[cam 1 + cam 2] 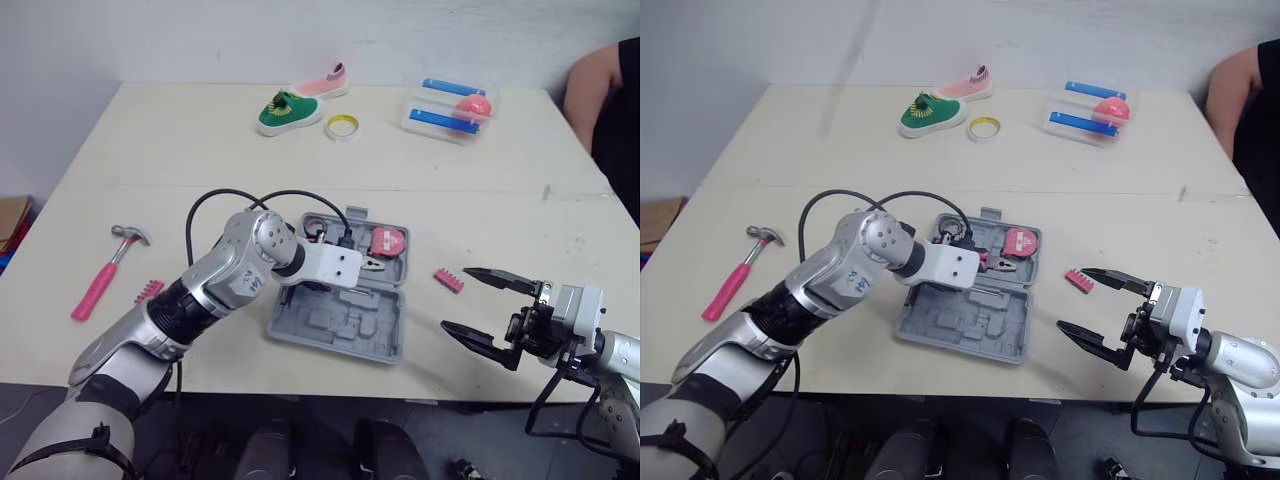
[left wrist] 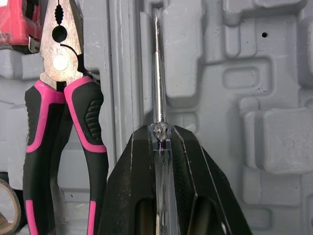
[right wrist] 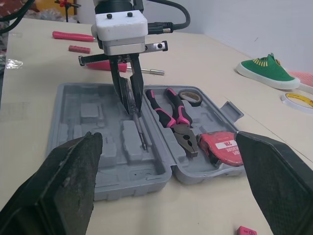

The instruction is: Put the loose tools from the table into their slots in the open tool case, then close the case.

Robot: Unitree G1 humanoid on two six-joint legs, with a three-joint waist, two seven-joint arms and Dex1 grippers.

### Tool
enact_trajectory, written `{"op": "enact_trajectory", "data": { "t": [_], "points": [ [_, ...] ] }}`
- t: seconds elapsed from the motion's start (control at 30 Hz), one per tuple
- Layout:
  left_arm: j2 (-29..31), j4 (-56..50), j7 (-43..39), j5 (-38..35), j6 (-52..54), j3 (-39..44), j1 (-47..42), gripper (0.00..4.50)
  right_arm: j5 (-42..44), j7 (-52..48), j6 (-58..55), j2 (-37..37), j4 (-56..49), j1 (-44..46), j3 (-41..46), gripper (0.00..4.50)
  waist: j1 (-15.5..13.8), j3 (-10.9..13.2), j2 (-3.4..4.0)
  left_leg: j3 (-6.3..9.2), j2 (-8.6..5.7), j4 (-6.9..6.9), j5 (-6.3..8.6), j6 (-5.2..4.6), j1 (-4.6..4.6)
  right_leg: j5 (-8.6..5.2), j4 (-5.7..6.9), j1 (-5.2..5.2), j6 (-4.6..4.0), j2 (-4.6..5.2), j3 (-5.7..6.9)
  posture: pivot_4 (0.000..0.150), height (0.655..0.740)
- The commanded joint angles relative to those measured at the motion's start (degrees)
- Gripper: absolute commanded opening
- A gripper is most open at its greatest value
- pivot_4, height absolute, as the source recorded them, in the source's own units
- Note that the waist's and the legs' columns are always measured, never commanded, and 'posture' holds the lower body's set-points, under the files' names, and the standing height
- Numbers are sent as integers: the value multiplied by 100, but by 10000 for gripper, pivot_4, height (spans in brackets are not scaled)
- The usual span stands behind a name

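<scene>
On the left of the cream table [image 1: 200, 140] lies a pink-handled hammer with a steel head [image 1: 105, 275]. A short pink strip of bits [image 1: 149, 290] sits just beside it, nearer the middle. The left gripper [image 2: 161, 134] hangs over the open grey plastic tool case [image 1: 340, 325], its two black fingers pinched on a slim screwdriver with a steel shaft [image 2: 157, 73]. The shaft lies along a moulded groove in the case's half nearer the table's front edge. In the other half sit pliers with pink-and-black handles [image 2: 58, 98], a small roll of tape [image 3: 190, 97] and a red tape measure [image 1: 387, 240]. Right of the case, on the bare table, rests a second small pink bit strip [image 1: 449, 280]. The right gripper [image 1: 455, 300] hovers near the table's front edge, fingers spread wide and holding nothing, pointed toward the case. At the far side stand a green shoe [image 1: 288, 110], a pink shoe [image 1: 325, 82], a yellow tape ring [image 1: 342, 127] and a clear box of blue and pink items [image 1: 448, 110]. A person's arm [image 1: 590, 85] shows at the right edge.
</scene>
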State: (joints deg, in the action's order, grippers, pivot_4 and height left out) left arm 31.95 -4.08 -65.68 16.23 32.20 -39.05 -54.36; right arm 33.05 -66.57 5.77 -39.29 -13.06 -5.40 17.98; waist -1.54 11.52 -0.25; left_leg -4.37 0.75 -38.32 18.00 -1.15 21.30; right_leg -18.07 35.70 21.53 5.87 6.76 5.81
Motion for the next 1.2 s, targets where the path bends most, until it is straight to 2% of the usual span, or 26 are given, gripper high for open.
{"op": "enact_trajectory", "data": {
  "t": [0.03,0.07,0.17,0.33,0.47,0.57,0.67,0.7,0.77,0.9,1.2],
  "points": [
    [-97,-86,132,58,-147,192,25,9475,48,-18,43,9,-74,-21,28,45000,1,0,0,0,0,-1,0,0,0,0,1,0,0,0,0,1500,7400],
    [-141,-100,223,72,-216,239,31,12206,57,-34,49,14,-56,-26,30,45000,0,0,0,0,0,-2,0,0,0,0,2,0,0,0,0,1500,7400],
    [-152,-300,134,-10,-233,354,-4,24769,75,-98,76,24,12,-49,45,45000,1,0,0,2,0,-4,1,-1,3,0,2,0,0,2,-1,1500,7400],
    [4,-686,-30,-174,-24,654,139,24769,436,190,-212,248,-123,49,111,45000,24,0,0,4,3,-4,0,-1,2,0,4,0,0,-1,-1,1500,7400],
    [-94,-546,359,-480,-337,1247,427,24769,305,-6,-140,185,-48,-14,91,45000,16,-1,2,3,3,-8,0,-1,1,0,8,0,0,0,-1,1500,7400],
    [-560,-298,750,-1319,-855,2173,809,17270,281,-77,-71,209,61,-80,142,45000,5,-1,1,6,3,-12,1,-2,3,0,9,0,0,5,-4,1500,7400],
    [-913,-227,960,-1999,-654,2857,1181,2701,259,-183,64,238,233,-127,204,45000,8,-1,2,24,3,-42,7,-10,22,0,12,-2,0,10,-3,1500,7400],
    [-1104,-168,1122,-2254,-590,3120,1323,589,257,-220,136,255,330,-145,234,45000,10,-1,2,24,2,-47,9,-12,22,0,15,-3,0,12,-2,1500,7400],
    [-1258,-93,1260,-2497,-529,3325,1530,589,248,-286,257,277,478,-177,263,45000,9,-1,1,25,1,-55,11,-14,21,0,16,-8,0,14,0,1500,7400],
    [-1255,268,1379,-2380,-1082,3191,1947,589,220,-462,556,310,792,-280,280,45000,10,-1,2,24,-2,-59,13,-12,16,0,15,-10,0,13,3,1500,7400],
    [-1386,519,1783,-2216,-1019,2882,2368,589,235,-634,918,336,1169,-312,301,45000,10,-1,2,23,-2,-60,16,-9,16,0,12,-9,0,27,3,1500,7400]
  ]
}}
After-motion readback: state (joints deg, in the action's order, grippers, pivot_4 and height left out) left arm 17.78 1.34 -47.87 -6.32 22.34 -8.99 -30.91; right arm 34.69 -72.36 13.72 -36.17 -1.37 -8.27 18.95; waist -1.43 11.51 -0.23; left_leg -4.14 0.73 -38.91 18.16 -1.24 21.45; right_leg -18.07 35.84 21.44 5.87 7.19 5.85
